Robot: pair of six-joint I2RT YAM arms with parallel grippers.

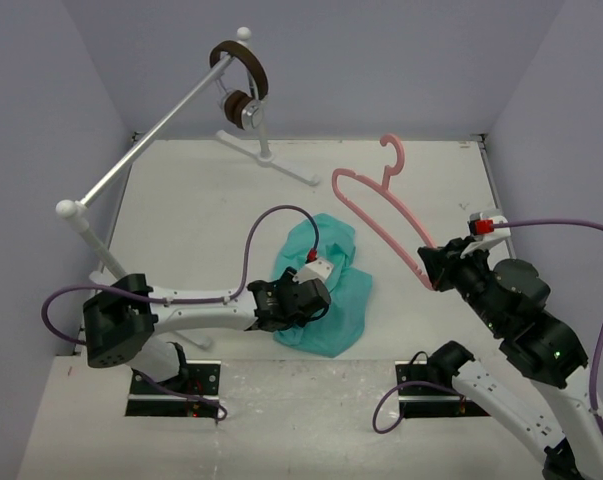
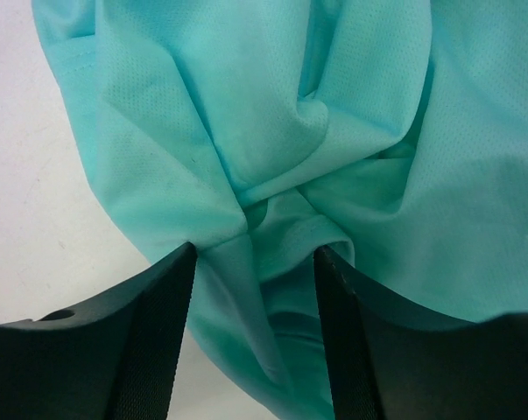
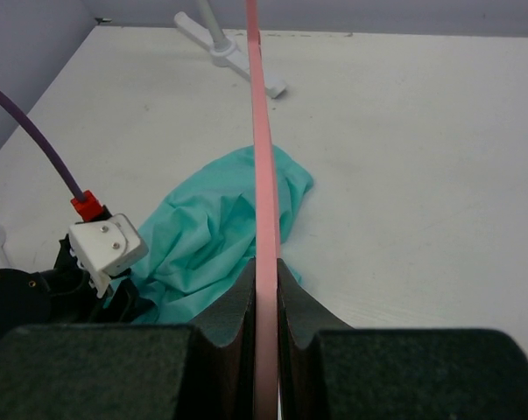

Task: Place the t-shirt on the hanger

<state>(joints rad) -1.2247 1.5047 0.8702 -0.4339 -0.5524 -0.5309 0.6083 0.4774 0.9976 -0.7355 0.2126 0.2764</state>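
Note:
The teal-green t-shirt (image 1: pixel 333 288) lies crumpled on the table near the middle. My left gripper (image 1: pixel 319 298) rests on its near left part. In the left wrist view its jaws (image 2: pixel 255 254) stand open, straddling a raised fold of the t-shirt (image 2: pixel 290 114), with the tips pressed into the cloth. My right gripper (image 1: pixel 433 270) is shut on one end of the pink hanger (image 1: pixel 381 205) and holds it above the table to the right of the shirt, hook pointing away. From the right wrist, the hanger (image 3: pixel 262 131) runs straight out between the shut jaws (image 3: pixel 265 267), over the t-shirt (image 3: pixel 211 236).
A white rail stand (image 1: pixel 151 135) runs diagonally across the back left, with brown headphones (image 1: pixel 243 85) hung at its top end. Its foot (image 1: pixel 271 160) stands at the back of the table. Grey walls enclose the table on three sides.

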